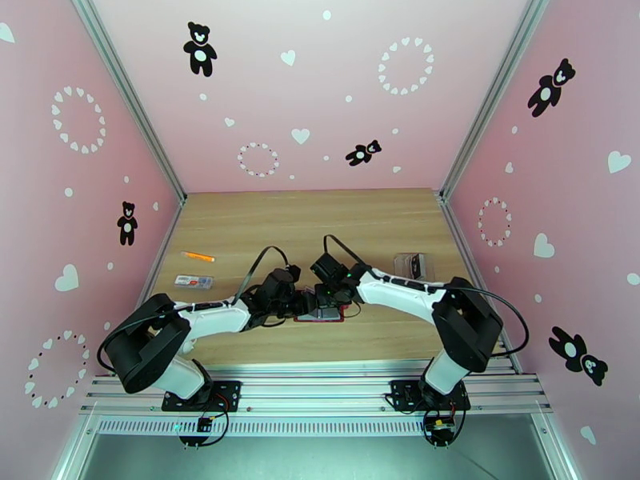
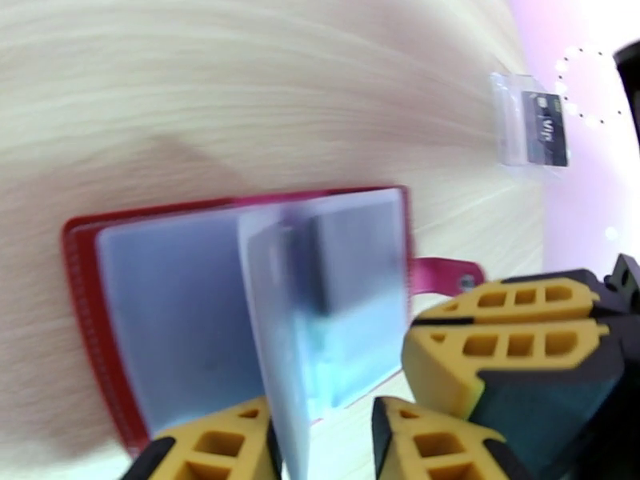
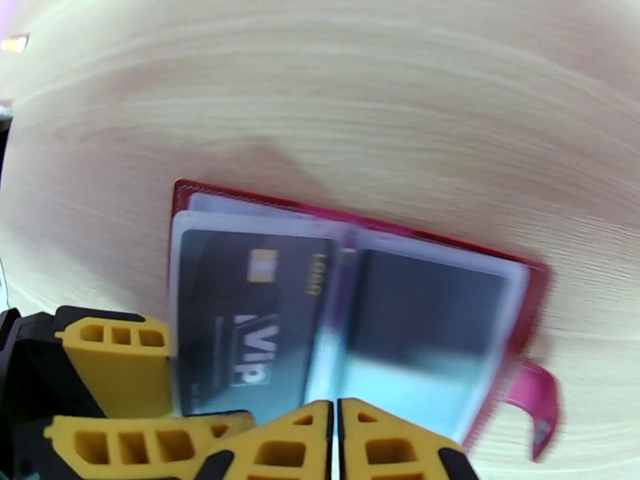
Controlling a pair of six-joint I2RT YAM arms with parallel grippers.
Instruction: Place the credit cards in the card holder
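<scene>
Dark-red leather card holder [image 2: 80,258] open | black VIP card [image 3: 240,322] sleeved | second card [image 2: 548,130] waits in clear plastic case [image 2: 506,114] near holder | left pincer [image 2: 320,418] spread, right pincer [image 3: 336,414] pressed together

Overhead; wrist close-ups on card holder [image 2: 176,314]

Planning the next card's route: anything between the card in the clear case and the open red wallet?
No object lies on the table between them. The card sits inside the case, and the right gripper, jaws shut, hangs by the tab side of the wallet.
</scene>
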